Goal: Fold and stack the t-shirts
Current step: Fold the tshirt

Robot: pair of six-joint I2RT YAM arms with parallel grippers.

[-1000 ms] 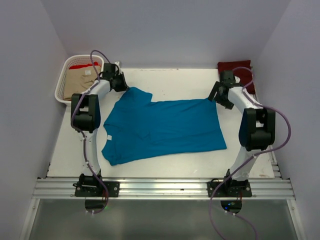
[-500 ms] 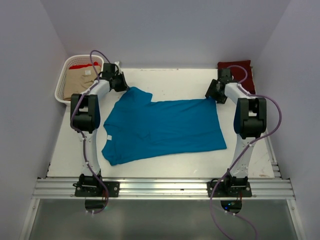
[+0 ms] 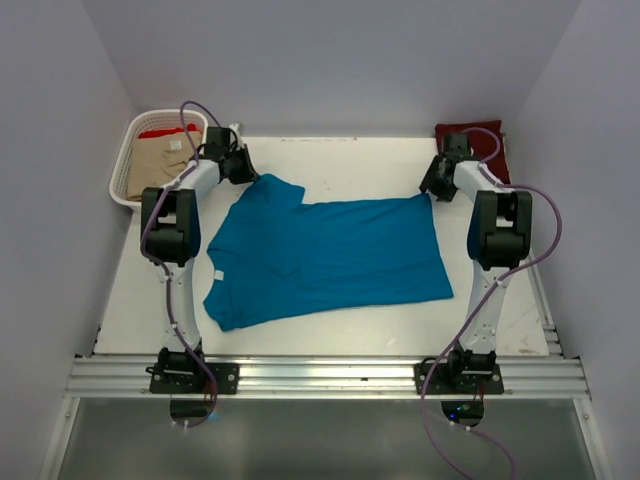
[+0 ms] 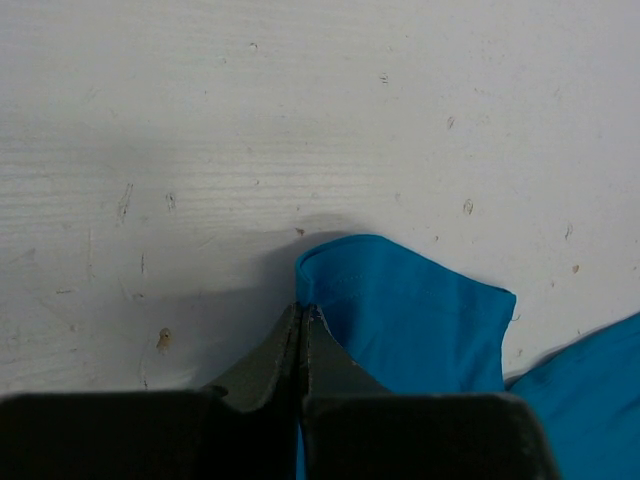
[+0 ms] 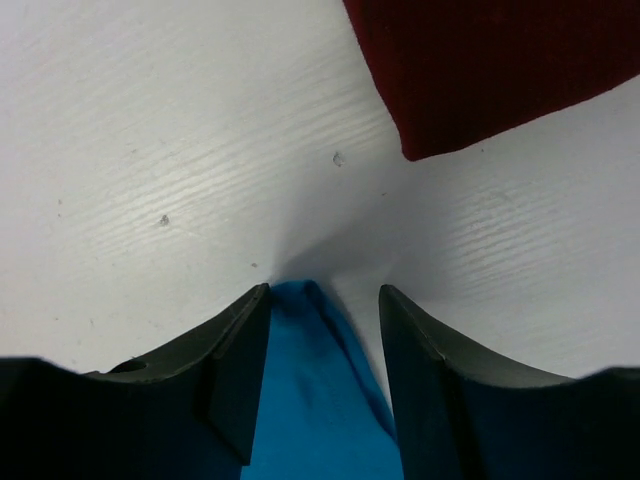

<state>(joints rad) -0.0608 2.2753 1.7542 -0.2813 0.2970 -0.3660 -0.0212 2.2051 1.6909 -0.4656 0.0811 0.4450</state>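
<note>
moved: right claw point(image 5: 322, 300) swung toward the table's point(image 3: 340, 160) far right corner, jaws narrowing | left claw point(image 4: 302, 310) clamped on the teal-blue t-shirt's point(image 3: 330, 255) far-left sleeve | shirt flat mid-table | right jaws apart, straddling its far hem corner, near maroon t-shirt point(image 5: 480, 60) | step: gripping for first fold — next: pinch right, lift both evenly

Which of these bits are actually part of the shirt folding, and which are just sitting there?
Part of the job:
- teal-blue t-shirt, spread flat
- maroon t-shirt, far right corner
- beige t-shirt and red t-shirt, waiting in the far left corner

Just there:
- white basket, holding the beige and red ones
- table
</note>
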